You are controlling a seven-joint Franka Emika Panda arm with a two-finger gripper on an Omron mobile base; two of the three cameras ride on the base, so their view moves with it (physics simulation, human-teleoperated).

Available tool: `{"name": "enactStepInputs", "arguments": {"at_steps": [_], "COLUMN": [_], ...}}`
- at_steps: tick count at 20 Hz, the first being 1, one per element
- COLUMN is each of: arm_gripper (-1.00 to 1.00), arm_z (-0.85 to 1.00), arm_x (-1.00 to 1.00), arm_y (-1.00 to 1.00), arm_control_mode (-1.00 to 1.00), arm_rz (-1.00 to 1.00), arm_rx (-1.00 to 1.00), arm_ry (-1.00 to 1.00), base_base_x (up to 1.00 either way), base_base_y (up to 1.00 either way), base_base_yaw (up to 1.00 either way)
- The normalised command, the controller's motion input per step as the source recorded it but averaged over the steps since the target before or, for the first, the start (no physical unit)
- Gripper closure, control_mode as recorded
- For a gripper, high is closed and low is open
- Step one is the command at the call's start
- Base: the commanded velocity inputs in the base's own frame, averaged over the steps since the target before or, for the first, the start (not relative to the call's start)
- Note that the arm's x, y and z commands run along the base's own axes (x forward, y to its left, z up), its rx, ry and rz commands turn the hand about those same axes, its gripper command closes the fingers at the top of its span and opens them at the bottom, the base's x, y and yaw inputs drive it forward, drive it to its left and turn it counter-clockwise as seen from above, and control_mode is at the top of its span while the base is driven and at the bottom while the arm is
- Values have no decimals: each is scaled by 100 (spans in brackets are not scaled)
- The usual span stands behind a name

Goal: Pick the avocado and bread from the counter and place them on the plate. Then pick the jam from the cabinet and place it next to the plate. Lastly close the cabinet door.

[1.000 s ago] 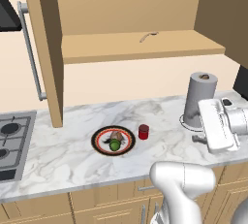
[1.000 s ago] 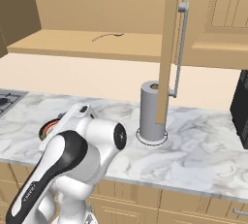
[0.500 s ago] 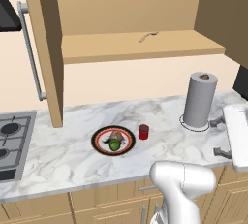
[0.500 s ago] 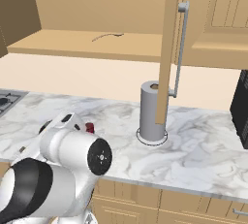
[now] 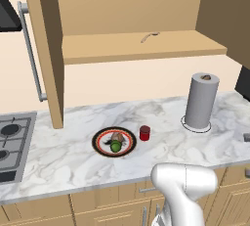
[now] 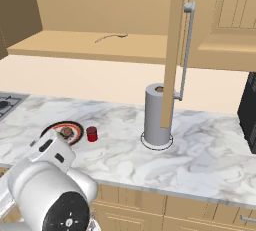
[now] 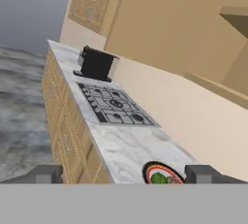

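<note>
1. Tool (image 7: pixel 123 174): released, jaws wide apart, nothing between them. In the hand view its two tips rise at the bottom edge, aimed along the worktop (image 5: pixel 73 156) toward the hob (image 7: pixel 116 105).
2. Plate (image 5: pixel 104 138): flat on the worktop, between the hob and the jam.
3. Avocado (image 5: pixel 115 146): on the plate, at its near side.
4. Bread (image 5: pixel 117 137): on the plate, touching the avocado, just behind it.
5. Jam (image 5: pixel 144 132): upright on the worktop, just beside the plate's right rim, apart from it.
6. Towel roll (image 5: pixel 200 101): upright on its ring base, well right of the jam.
7. Cabinet (image 5: pixel 141 44): open; a spoon lies on the inner shelf.
8. Door (image 5: pixel 46 49): swung out, edge toward the left base camera, bar handle (image 5: pixel 30 49) on its left face. A second open door (image 6: pixel 174 50) stands in front of the towel roll in the right base view.
</note>
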Motion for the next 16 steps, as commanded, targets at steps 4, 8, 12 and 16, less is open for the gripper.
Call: {"name": "enactStepInputs", "arguments": {"at_steps": [4,8,12,16], "arm_gripper": [-100,-100,-100,-100], "arm_z": [-9,-15,-16,-17], "arm_x": [-62,-36,-11,0], "arm_y": [-1,-9,-16,-27], "arm_control_mode": [-100,-100,-100,-100], "arm_rz": [-14,-11,-4,0], "arm_rx": [3,3,4,6], "arm_ry": [-11,-10,-11,-10], "base_base_x": [0,0,0,0], "base_base_y": [0,0,0,0], "base_base_yaw": [0,0,0,0]}}
